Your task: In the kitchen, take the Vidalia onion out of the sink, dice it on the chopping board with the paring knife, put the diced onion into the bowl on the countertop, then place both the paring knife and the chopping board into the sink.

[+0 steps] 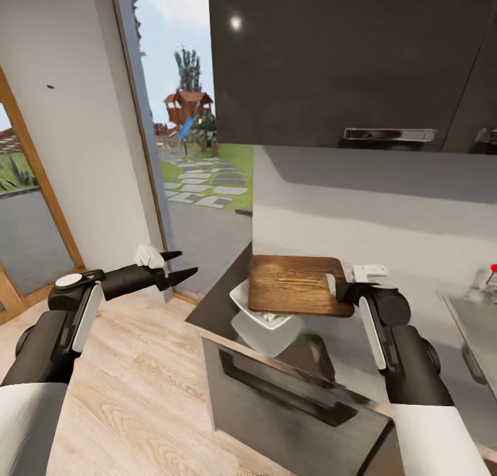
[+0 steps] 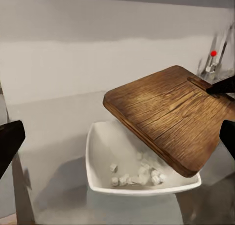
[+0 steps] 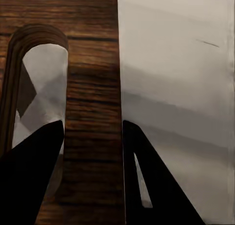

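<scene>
In the head view, the right gripper (image 1: 339, 291) pinches the handle end of the chopping board (image 1: 293, 283), holding it lifted above the grey tabletop (image 1: 414, 282) and partly over the bowl (image 1: 257, 316), which stands near the tabletop's end. The board's far end reaches toward the wall, and white diced pieces (image 1: 270, 318) show in the bowl just under the board's near edge. The left gripper (image 1: 181, 266) hangs out over the wooden floor (image 1: 138, 365), well apart from the board, its two dark fingers spread with nothing between them. At the right edge, part of the sink (image 1: 476, 324) shows with the red knob (image 1: 493, 268) of its tap above it. In the left wrist view, the chopping board (image 2: 169, 117) is tilted over the bowl (image 2: 100, 154), its lower edge above the bowl's far side, and the diced onion (image 2: 139, 175) lies in a small heap on the bowl's floor; the red knob (image 2: 213, 53) is seen far behind. In the right wrist view, the right gripper (image 3: 93, 151) has one dark finger (image 3: 34, 171) at the oblong slot (image 3: 41, 97) and the other past the board's short edge, clamping the strip of wood (image 3: 93, 112) between them.
</scene>
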Controlling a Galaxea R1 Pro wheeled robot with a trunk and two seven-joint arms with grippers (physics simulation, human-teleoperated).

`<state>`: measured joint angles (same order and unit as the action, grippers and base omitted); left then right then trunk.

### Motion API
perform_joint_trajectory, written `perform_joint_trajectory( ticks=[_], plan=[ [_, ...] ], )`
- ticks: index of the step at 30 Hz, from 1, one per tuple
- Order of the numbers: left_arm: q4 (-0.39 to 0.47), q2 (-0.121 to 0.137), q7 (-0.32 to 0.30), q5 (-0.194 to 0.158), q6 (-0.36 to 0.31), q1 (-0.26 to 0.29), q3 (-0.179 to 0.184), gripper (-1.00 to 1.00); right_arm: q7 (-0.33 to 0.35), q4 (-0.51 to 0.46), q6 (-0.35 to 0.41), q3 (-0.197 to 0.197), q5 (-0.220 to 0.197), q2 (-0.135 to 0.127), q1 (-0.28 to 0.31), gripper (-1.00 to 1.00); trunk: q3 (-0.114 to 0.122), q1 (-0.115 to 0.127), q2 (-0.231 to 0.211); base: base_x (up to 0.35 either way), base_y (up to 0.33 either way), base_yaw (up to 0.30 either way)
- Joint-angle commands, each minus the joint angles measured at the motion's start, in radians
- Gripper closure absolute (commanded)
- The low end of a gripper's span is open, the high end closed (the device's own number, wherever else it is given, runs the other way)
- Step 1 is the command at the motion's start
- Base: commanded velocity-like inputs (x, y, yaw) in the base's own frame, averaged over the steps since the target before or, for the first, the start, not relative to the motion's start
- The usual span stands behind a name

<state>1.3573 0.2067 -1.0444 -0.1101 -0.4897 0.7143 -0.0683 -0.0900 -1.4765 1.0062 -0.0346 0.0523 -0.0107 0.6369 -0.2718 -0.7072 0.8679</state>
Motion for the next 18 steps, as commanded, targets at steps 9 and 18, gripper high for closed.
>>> perform_joint_trajectory(
  ticks=[9, 18],
  plan=[
    [0.000, 0.000, -0.002, -0.005, -0.009, 0.000, -0.001, -1.00, 0.001, -0.001, 0.006, 0.001, 0.004, 0.000, 0.002, 1.00, -0.001, 0.000, 0.001, -0.062, 0.000, -0.294],
    [0.000, -0.011, 0.002, -0.005, -0.007, 0.001, 0.000, -1.00, 0.001, -0.001, 0.005, 0.001, 0.004, 0.000, 0.002, 1.00, -0.001, 0.000, 0.001, 0.074, -0.063, -0.289]
  ],
)
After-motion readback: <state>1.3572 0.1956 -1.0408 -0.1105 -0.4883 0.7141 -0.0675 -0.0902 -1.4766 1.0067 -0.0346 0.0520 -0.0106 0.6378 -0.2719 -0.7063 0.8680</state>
